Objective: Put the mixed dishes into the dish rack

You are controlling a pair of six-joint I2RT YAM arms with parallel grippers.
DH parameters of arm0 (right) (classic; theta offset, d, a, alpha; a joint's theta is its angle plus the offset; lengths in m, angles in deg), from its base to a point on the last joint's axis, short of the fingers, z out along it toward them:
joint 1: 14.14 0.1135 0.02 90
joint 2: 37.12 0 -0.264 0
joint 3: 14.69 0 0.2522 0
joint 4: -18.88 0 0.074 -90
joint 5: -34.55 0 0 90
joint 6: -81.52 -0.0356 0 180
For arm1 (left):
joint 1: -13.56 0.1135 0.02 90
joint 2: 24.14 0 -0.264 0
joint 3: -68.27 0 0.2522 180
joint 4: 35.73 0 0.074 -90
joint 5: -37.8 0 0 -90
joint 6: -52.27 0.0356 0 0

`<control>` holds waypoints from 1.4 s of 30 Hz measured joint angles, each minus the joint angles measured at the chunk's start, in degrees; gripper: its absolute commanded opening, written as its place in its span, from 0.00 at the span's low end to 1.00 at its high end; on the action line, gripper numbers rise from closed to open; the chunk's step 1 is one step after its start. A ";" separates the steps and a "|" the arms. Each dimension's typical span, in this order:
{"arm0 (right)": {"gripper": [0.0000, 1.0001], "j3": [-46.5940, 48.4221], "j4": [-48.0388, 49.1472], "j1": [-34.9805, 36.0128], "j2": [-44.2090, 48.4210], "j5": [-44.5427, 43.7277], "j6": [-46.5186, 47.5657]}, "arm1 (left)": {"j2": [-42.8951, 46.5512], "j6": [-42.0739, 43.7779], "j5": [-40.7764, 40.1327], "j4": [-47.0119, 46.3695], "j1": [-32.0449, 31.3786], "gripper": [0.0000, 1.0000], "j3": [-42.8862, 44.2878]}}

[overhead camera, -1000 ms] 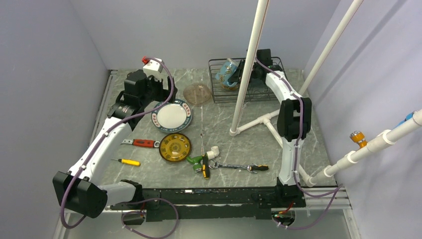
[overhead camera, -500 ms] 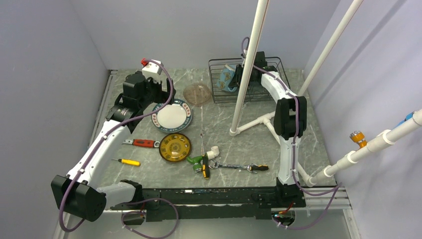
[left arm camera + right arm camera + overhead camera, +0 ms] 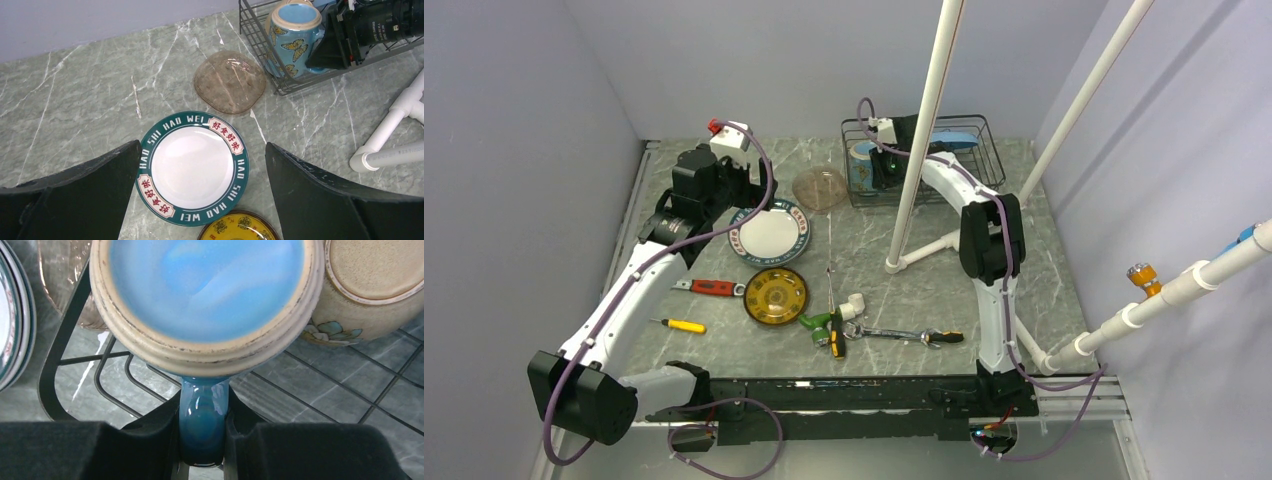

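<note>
Two claws were at work: the right claw (image 3: 202,440) was pinched narrowly on the handle (image 3: 204,410) of the teal mug (image 3: 205,290). The mug stood upside down just ahead of that claw's tips inside the dish rack (image 3: 65,345), with the whitish bowl (image 3: 372,285) just beside it on the claw's right. The left claw (image 3: 202,155) was spread as wide as it goes and held nothing, hanging above the white plate with dark green patterned rim (image 3: 192,167), which lay flat on the table (image 3: 75,100) directly under its gap, with the dark yellow-centred plate (image 3: 239,231) just nearer and a brownish clear dish (image 3: 230,81) beyond.
</note>
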 measured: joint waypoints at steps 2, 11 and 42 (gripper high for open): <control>0.00 -0.15 0.59 0.39 0.00 -1.16 1.79 | 0.00 0.07 -0.07 -0.02 0.00 0.99 -0.02; 0.25 -1.16 1.64 0.48 0.26 -1.57 5.51 | -0.26 0.20 -0.39 -0.04 0.00 0.99 -0.07; 0.71 -12.55 5.66 0.26 13.11 -0.13 2.49 | -3.96 0.92 -4.28 -0.09 0.00 0.99 -1.05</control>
